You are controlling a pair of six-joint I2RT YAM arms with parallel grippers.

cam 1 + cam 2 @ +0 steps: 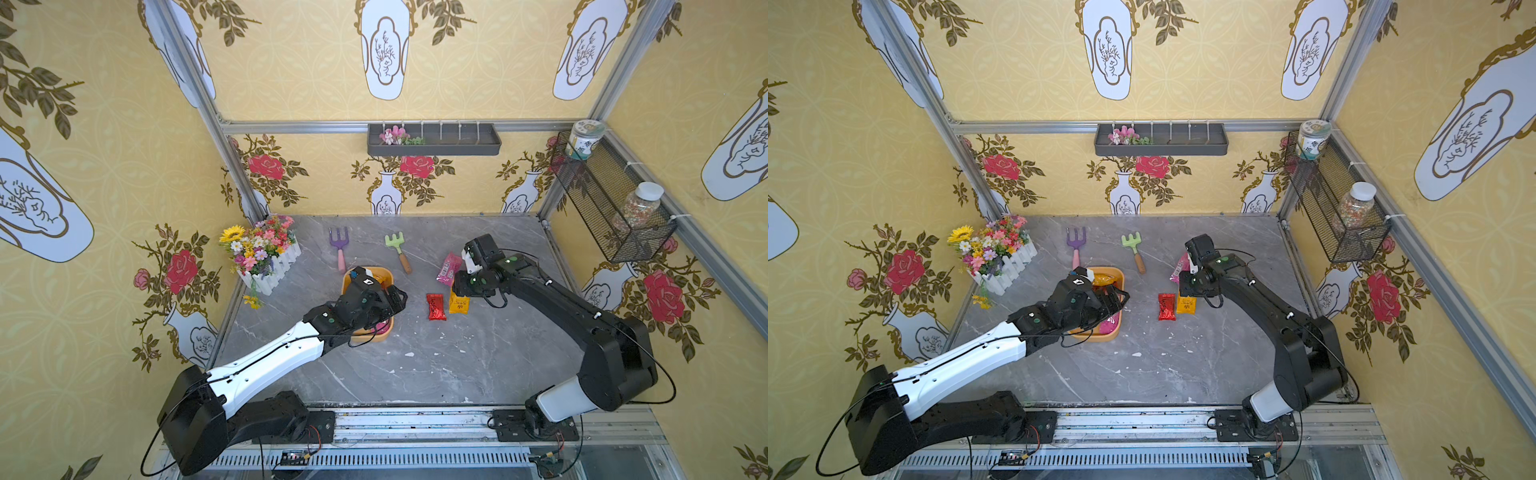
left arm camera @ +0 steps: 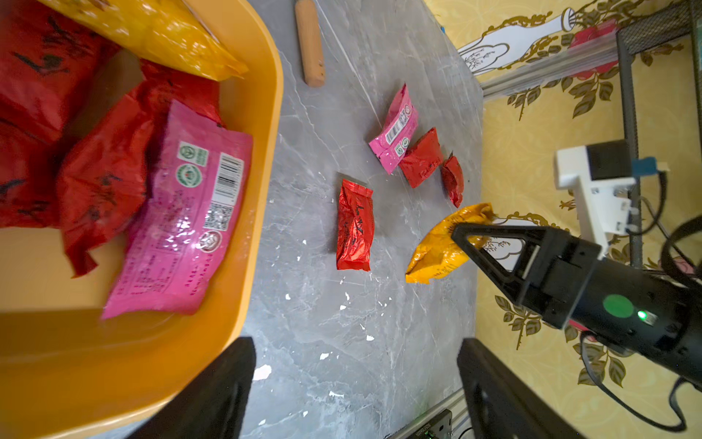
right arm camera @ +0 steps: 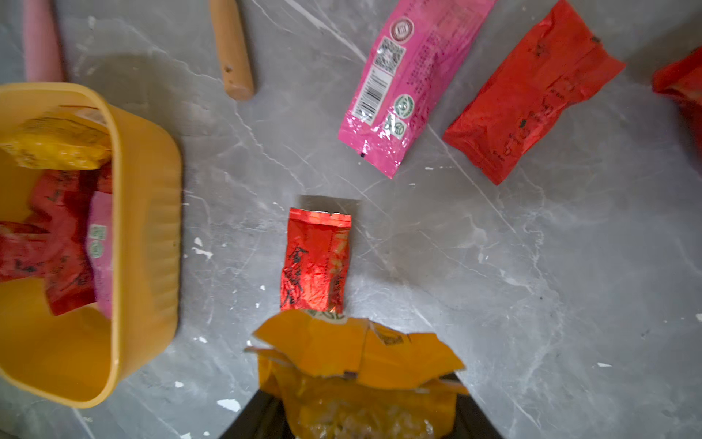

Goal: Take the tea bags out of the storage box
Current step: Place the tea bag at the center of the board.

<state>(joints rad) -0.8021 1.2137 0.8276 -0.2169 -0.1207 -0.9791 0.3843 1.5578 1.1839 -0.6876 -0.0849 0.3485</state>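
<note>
The storage box [image 2: 266, 114] sits on the desk [image 1: 415, 365] a little left of its middle, under the left arm. Inside, a pink tea bag [image 2: 182, 213] lies against the wall facing the desk's right edge. Crumpled red tea bags [image 2: 98, 182] lie beside and partly under it, and a golden-orange tea bag [image 2: 159, 34] lies at the end toward the far edge. The left tool [image 2: 357, 346] hangs over the box's right wall and the bare desk beside it — jaws wide, nothing between them.

Five sachets are out on the desk, between the box and the right edge. The right tool [image 3: 364, 399] is closed on a second golden-orange tea bag [image 3: 361, 353], which stands tilted; whether its lower end touches the desk I cannot tell. Just beside it, toward the box, a lone red tea bag [image 1: 436, 306] lies flat. Closer to the far edge lie a second pink tea bag [image 3: 402, 83], label up, and two more red tea bags [image 3: 532, 91] — the nearer of these just beside the pink one. A purple rake [image 1: 339, 245] and a green rake [image 1: 397, 249] lie between the box and the far edge.
</note>
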